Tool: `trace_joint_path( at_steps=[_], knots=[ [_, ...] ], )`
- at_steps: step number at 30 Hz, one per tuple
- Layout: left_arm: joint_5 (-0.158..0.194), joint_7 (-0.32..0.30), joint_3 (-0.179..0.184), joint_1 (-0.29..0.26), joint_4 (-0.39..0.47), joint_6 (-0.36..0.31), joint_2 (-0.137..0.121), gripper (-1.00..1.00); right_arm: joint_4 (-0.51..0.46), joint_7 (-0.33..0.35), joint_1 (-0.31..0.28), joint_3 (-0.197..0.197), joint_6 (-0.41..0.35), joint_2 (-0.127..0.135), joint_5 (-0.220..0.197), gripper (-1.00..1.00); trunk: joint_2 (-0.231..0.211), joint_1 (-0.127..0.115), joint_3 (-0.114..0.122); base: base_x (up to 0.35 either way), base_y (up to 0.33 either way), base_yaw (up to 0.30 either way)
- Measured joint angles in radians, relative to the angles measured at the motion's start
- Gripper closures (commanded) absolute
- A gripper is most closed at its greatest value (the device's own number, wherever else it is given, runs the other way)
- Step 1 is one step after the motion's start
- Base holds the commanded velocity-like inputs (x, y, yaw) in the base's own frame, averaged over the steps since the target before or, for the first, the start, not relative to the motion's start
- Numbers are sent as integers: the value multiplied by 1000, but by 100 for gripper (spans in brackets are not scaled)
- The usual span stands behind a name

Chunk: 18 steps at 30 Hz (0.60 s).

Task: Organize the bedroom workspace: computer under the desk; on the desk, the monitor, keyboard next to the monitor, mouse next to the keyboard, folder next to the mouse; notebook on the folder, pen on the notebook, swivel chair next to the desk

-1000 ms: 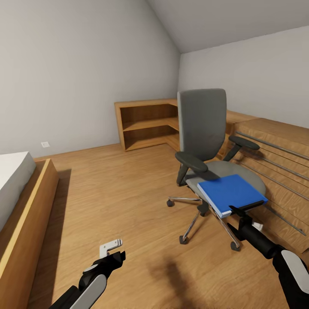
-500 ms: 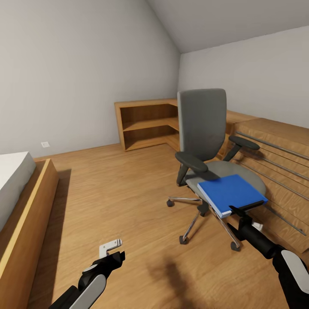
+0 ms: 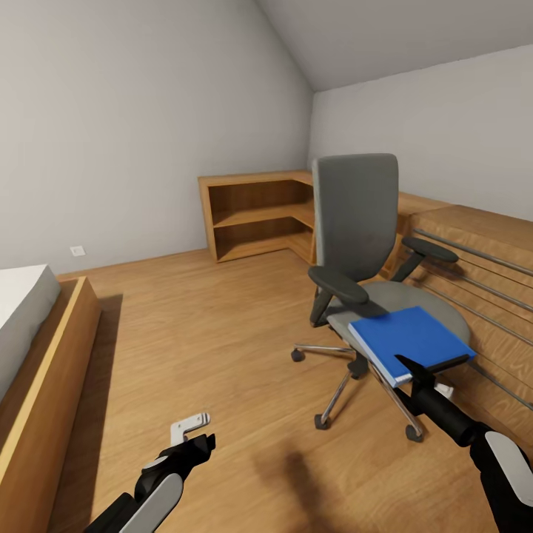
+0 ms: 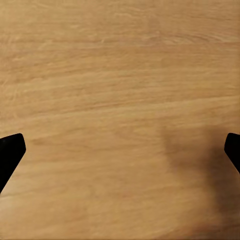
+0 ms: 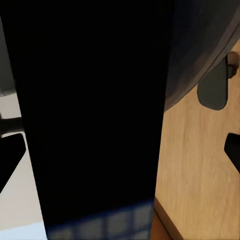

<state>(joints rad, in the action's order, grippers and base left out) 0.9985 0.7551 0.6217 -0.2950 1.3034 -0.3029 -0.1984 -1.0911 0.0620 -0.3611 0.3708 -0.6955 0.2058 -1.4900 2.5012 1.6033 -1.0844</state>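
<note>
We find ourselves in a bedroom under a sloping roof, rendered in a simulator. A white mattress on a low wooden bed frame [image 3: 52, 370] sits along one side. Warm wooden plank flooring [image 3: 207, 333] runs across the room, and plain pale grey walls [image 3: 133, 126] rise to an angled ceiling. A small white wall socket [image 3: 78, 250] sits low on the far wall. In the corner stands an open wooden L-shaped shelf unit [image 3: 255, 215], and beside it a wooden chest with long metal bar handles [image 3: 481, 296]. A grey upholstered swivel chair with black armrests and a chrome wheeled base [image 3: 355, 222] stands near the chest, suggesting a home study corner.
</note>
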Motion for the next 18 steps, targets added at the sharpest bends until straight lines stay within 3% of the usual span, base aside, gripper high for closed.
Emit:
trace_joint_path(
  at_steps=[18],
  knots=[
    [2, 0, 0, 0, -1, 0, 0, -100, -1, 0, 0, -6, 0, 0, 3, -100, 0, 0, 0, 4, 2, 0]
  ],
)
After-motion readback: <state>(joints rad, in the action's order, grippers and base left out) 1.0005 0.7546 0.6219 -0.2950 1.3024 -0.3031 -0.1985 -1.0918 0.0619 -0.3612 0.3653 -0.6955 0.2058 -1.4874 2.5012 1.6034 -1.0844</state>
